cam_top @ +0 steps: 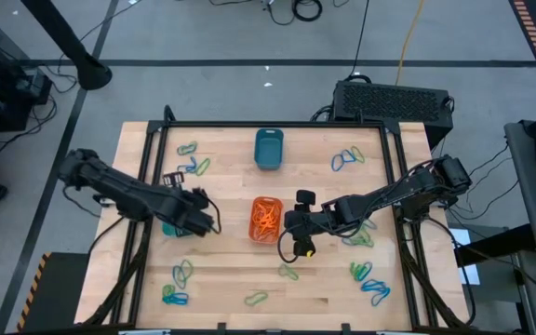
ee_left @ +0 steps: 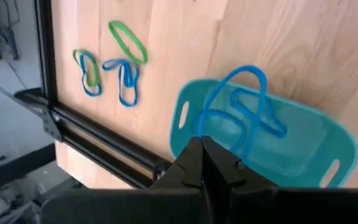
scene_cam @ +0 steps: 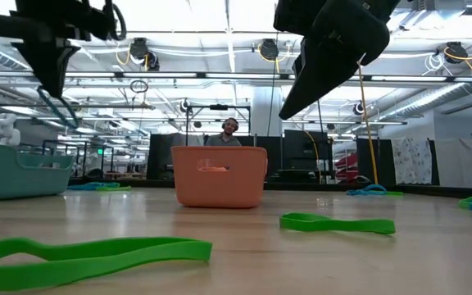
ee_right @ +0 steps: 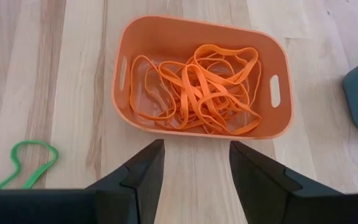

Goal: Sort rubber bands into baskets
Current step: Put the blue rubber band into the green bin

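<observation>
My left gripper [ee_left: 202, 163] is shut on a blue rubber band [ee_left: 244, 93] above the turquoise basket [ee_left: 328, 146], which stands at the table's left [cam_top: 168, 229]. In the low view the gripper [scene_cam: 53, 82] is high above that basket [scene_cam: 15, 170]. My right gripper [ee_right: 191, 177] stands open over bare wood, just on the right of the orange basket [ee_right: 272, 118], nothing between its fingers. That basket [cam_top: 266, 220] holds several orange rubber bands [ee_right: 197, 87]. The dark teal basket [cam_top: 268, 149] stands at the far middle. My left gripper pinches one end of the blue rubber band [ee_left: 205, 132] between its two fingertips, coming steeply from above. The band hangs slack below the fingers [scene_cam: 60, 106], clear of the turquoise basket's rim.
Loose green and blue rubber bands lie at the far left [cam_top: 192, 160], far right [cam_top: 347, 158], near left [cam_top: 177, 284], near right [cam_top: 370, 279] and near middle [cam_top: 256, 299]. Black frame rails [cam_top: 147, 167] edge the table. A person [scene_cam: 230, 131] sits far behind it.
</observation>
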